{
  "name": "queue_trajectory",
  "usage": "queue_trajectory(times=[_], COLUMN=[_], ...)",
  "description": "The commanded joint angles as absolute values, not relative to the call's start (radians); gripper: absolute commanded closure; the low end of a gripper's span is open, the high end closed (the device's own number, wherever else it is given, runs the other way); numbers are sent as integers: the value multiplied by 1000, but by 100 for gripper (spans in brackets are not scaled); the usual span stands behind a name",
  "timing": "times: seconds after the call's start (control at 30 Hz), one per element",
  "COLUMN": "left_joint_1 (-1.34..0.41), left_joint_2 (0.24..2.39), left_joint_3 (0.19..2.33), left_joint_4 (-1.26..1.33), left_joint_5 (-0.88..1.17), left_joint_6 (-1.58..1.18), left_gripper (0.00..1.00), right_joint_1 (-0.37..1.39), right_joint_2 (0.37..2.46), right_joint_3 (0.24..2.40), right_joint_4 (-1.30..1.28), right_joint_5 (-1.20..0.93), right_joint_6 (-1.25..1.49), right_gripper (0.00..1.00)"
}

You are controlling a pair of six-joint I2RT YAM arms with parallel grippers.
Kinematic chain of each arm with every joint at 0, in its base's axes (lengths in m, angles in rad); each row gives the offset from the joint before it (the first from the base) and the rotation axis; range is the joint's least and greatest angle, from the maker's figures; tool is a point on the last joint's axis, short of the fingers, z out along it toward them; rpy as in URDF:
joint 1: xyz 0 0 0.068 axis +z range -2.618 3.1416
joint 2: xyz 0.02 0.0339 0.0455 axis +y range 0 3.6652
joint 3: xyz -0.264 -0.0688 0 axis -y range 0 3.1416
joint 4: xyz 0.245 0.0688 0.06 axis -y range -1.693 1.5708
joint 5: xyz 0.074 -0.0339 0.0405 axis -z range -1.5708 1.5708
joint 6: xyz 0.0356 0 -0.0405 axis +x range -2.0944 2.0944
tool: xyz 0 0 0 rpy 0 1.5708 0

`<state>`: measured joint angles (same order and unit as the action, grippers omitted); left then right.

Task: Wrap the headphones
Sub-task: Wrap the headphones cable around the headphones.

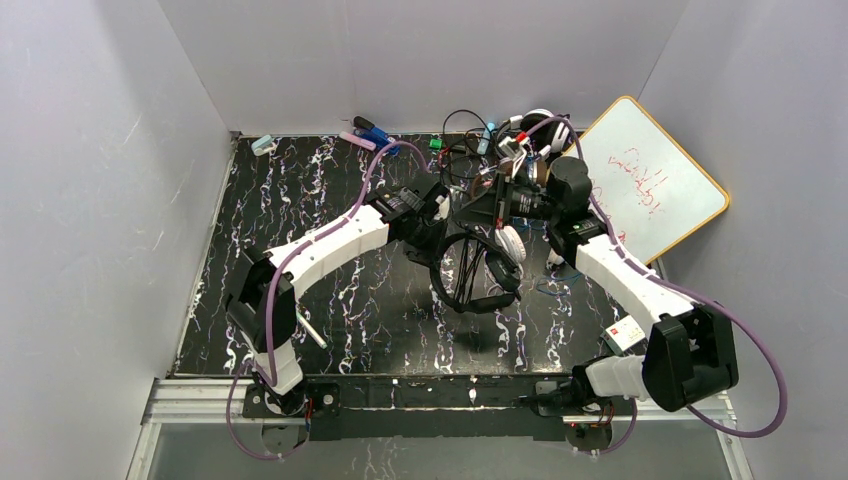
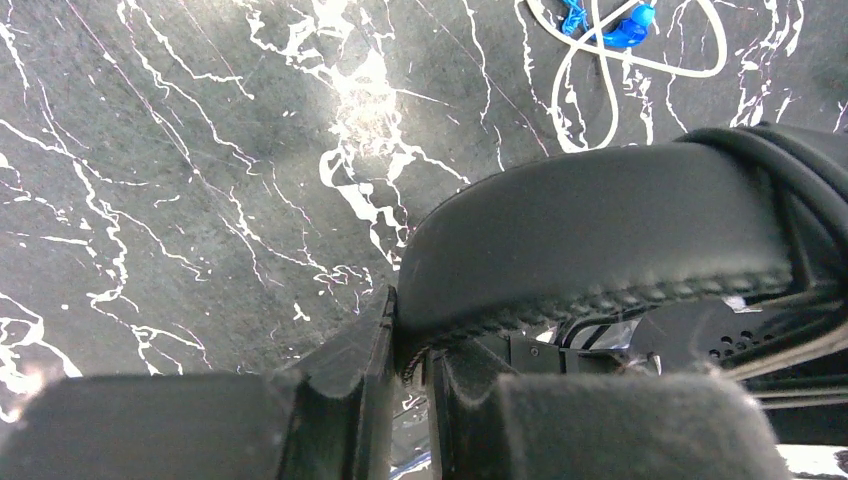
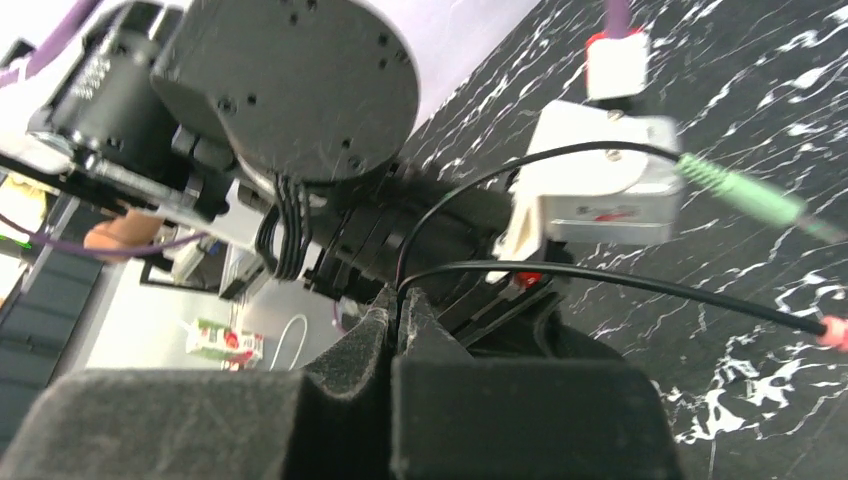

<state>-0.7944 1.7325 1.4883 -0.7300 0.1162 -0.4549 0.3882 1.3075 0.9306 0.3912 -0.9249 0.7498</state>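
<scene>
Marbled black table [image 1: 300,200] lies below. My left pincer [image 2: 410,335] clamps the black headphones [image 2: 600,230]. My right pincer [image 3: 397,302] pinches a thin cord [image 3: 600,278].

Red handwriting crosses the whiteboard [image 1: 655,180] leaning in the far right corner, too small to read; a white box [image 1: 625,333] on the table beside the right arm [image 1: 618,268] bears a red mark, its print illegible; in the right wrist view a white block [image 3: 600,190] carries a line of red lettering, blurred past reading; a small packet [image 3: 222,342] at lower left shows red and green print, likewise unreadable.
</scene>
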Motion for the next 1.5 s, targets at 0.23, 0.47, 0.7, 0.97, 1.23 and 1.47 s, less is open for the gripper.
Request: queue_trajectory(times=[0.23,0.47,0.7,0.97,1.23,1.47], left_joint_1=[-787,-788,-788,-788,-787,-787], left_joint_2=[1664,1628,1578,1504,1465,1418], left_joint_3=[1542,1529,1537,1495,1477,1410], left_joint_4=[-726,-723,-717,-651,-617,-576], left_joint_5=[72,-42,-177,-279,-345,-444], left_joint_6=[-433,-416,-421,-464,-512,-578], left_gripper=[100,100,100,100,100,100], right_joint_1=[468,538,594,607,633,634], right_joint_2=[1167,1168,1186,1182,1161,1079], right_joint_3=[903,941,937,908,859,823], right_joint_4=[72,-81,-135,-116,-78,-13], right_joint_5=[-972,-895,-812,-800,-807,-724], right_joint_6=[330,196,146,172,222,303], right_gripper=[84,58,49,50,48,46])
